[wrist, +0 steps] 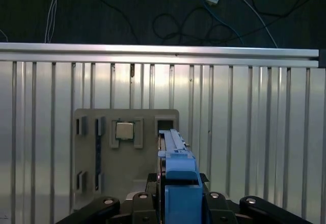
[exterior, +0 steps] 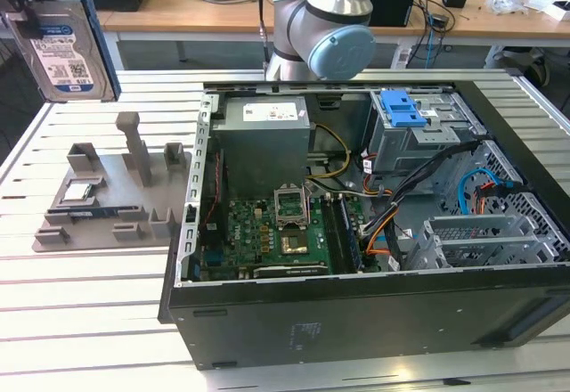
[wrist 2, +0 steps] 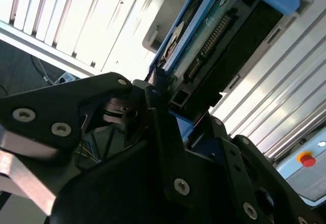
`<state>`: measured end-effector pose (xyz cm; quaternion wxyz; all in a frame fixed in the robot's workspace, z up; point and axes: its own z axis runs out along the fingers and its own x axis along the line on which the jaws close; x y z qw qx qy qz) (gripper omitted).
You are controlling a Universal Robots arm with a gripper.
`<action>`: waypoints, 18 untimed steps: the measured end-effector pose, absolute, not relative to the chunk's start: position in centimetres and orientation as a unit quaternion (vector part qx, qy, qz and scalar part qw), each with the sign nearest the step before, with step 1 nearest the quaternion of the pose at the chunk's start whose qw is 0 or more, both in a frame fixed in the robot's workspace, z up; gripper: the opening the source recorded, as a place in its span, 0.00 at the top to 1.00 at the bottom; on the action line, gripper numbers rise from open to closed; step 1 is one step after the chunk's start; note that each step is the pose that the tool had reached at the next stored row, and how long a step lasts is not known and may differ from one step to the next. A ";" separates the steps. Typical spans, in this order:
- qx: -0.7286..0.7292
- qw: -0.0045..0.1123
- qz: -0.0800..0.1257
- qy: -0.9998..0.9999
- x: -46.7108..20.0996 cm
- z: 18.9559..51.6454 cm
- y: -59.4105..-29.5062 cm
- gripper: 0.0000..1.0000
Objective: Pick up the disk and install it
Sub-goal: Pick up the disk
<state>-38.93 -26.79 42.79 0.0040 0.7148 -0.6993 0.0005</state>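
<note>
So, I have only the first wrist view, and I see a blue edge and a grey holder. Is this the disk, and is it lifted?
Observer: Yes. In the exterior view the disk shows its white-and-blue label and is held in the air, apart from the grey holder.
Operator: Is the gripper shut on it?
Observer: In the second wrist view the gripper clamps the disk's end.
Operator: Where is the computer case?
Observer: The computer case lies open, to the exterior view's right of the grey holder.

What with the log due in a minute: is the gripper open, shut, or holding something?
Gripper: shut on the disk, gripping it by its blue frame.
</note>
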 end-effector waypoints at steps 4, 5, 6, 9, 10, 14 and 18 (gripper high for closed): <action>0.715 0.004 0.001 -0.699 -38.9 44.1 -26.7 0.63; 0.715 0.004 0.001 -0.699 -38.9 44.4 -26.7 0.63; 0.715 0.005 0.001 -0.699 -38.9 44.7 -26.7 0.63; 0.715 0.005 0.001 -0.699 -38.9 45.7 -26.7 0.63; 0.715 0.005 0.002 -0.699 -38.9 45.9 -26.7 0.63; 0.715 0.006 0.002 -0.699 -38.9 47.3 -26.6 0.63; 0.715 0.006 0.003 -0.699 -38.9 48.9 -26.6 0.63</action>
